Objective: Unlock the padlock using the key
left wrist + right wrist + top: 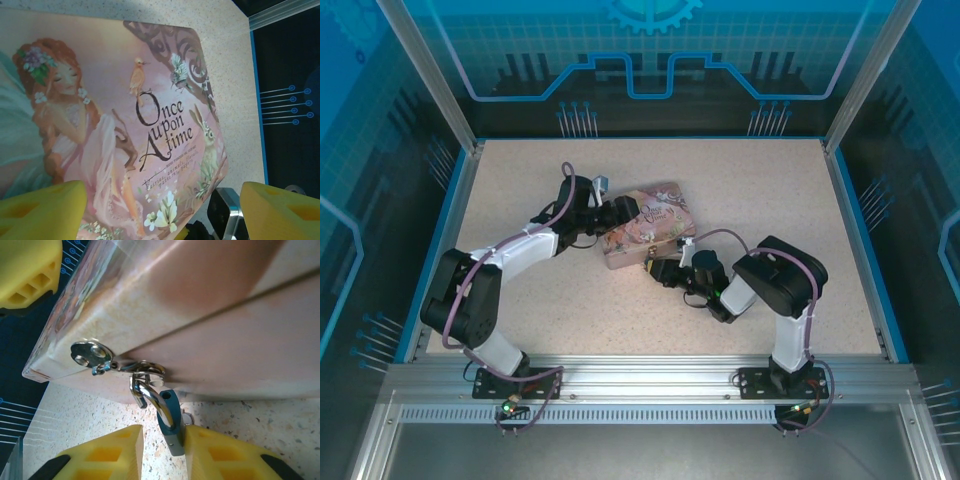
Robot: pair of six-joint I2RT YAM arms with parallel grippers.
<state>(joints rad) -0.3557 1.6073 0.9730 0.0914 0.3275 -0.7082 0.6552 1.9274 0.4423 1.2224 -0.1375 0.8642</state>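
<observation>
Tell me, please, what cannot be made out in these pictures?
Whether the key is in the padlock: right wrist view, body partly behind a finger of the right gripper.
Padlock in top external view: too small, under that gripper.
Whether the left gripper touches the tin: left wrist view, its fingers cover any contact.

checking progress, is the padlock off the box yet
No, the padlock hangs by its shackle from the latch ring of the pink box.

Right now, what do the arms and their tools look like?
The left arm and right arm have black joints, white links and looping purple cables. The left tool and right tool have chunky yellow fingers with moulded recesses.
</observation>
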